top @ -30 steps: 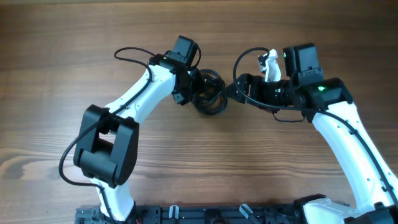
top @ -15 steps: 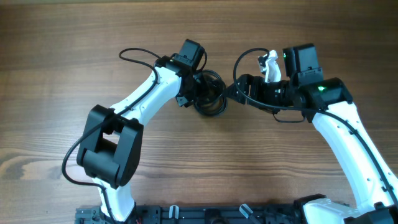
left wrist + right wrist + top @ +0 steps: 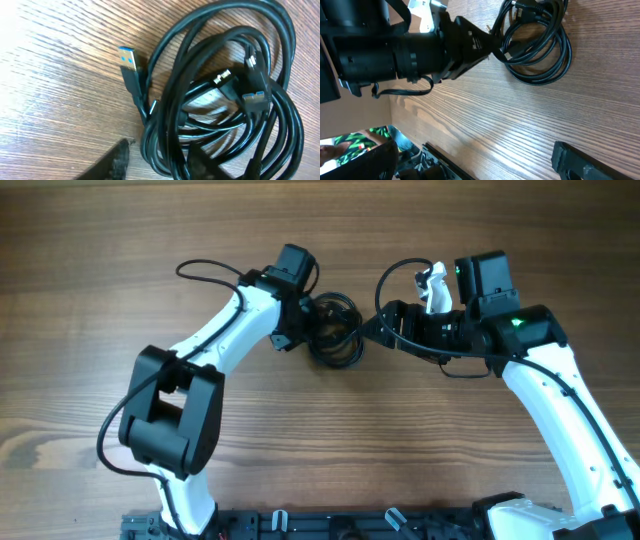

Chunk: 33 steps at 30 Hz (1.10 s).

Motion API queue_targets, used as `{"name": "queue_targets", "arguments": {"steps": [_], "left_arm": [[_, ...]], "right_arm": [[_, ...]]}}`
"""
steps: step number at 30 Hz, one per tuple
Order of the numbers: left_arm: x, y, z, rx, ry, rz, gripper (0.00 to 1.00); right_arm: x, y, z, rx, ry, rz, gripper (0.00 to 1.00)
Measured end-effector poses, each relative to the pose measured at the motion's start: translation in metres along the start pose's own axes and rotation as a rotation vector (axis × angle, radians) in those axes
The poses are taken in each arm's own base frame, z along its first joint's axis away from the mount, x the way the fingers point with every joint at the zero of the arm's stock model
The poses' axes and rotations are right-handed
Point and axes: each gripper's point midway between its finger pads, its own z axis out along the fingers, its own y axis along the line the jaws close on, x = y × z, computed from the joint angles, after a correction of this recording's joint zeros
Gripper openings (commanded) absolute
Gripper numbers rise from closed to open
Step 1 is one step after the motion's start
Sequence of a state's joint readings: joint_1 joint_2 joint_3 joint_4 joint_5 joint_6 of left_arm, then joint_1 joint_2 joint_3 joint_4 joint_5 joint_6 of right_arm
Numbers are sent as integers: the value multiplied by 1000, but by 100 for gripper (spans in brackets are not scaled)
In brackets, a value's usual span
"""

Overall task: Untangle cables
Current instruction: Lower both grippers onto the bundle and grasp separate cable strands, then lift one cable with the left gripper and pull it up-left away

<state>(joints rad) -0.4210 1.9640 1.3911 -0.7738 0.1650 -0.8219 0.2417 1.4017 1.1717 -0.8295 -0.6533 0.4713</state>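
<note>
Left gripper (image 3: 160, 152) is part open, holding nothing; the near edge of the coiled cables (image 3: 170, 120) lies between its fingertips. Right gripper (image 3: 493, 48) is wide open above the table, holding nothing.

You have two arms at one wooden table (image 3: 100, 240): the left arm (image 3: 215, 330) and the right arm (image 3: 560, 400). Between them lies one tangled bundle of cables (image 3: 337, 332). You cannot count its separate cords, because the loops overlap. The left wrist view shows you four plugs: one flat plug (image 3: 129, 59) with a blue tongue, one silvery round plug (image 3: 223, 76), one dark plug (image 3: 251, 61) and one blue-tipped plug (image 3: 252, 96).
</note>
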Motion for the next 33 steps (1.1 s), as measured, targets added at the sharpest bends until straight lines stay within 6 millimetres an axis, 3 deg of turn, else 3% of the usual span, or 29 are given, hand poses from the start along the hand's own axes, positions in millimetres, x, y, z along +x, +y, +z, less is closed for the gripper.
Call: {"name": "queue_targets", "arguments": {"steps": [1, 5, 6, 7, 9, 14, 16, 17, 19, 27, 28, 32, 33], "left_arm": [[0, 0, 0, 1, 1, -7, 14], [0, -4, 0, 17, 3, 4, 14], [1, -5, 0, 20, 5, 5, 19], [1, -5, 0, 22, 6, 5, 34], [2, -6, 0, 26, 10, 5, 47], [5, -7, 0, 31, 25, 8, 34], [7, -9, 1, 35, 27, 13, 23], [8, -11, 1, 37, 27, 19, 12], [12, -14, 2, 40, 29, 25, 4], [15, -21, -1, 68, 43, 110, 4], [14, -28, -6, 90, 41, 135, 4], [6, -62, -58, 231, -41, 239, 4], [5, -72, -86, 285, -89, 265, 4]], "right_arm": [[0, 0, 0, 0, 0, 0, 100], [0, 0, 0, 0, 0, 0, 100], [0, 0, 0, 0, 0, 0, 100], [0, 0, 0, 0, 0, 0, 100], [0, 0, 0, 0, 0, 0, 100], [0, 0, 0, 0, 0, 0, 100], [0, 0, 0, 0, -1, 0, 100], [0, 0, 0, 0, -1, 0, 100], [0, 0, 0, 0, -1, 0, 100], [0, 0, 0, -1, -1, -1, 100], [-1, 0, 0, -2, -3, -3, 100], [-6, -8, 0, 47, -32, 51, 100], [-8, -11, -1, 63, -46, 70, 100]]}}
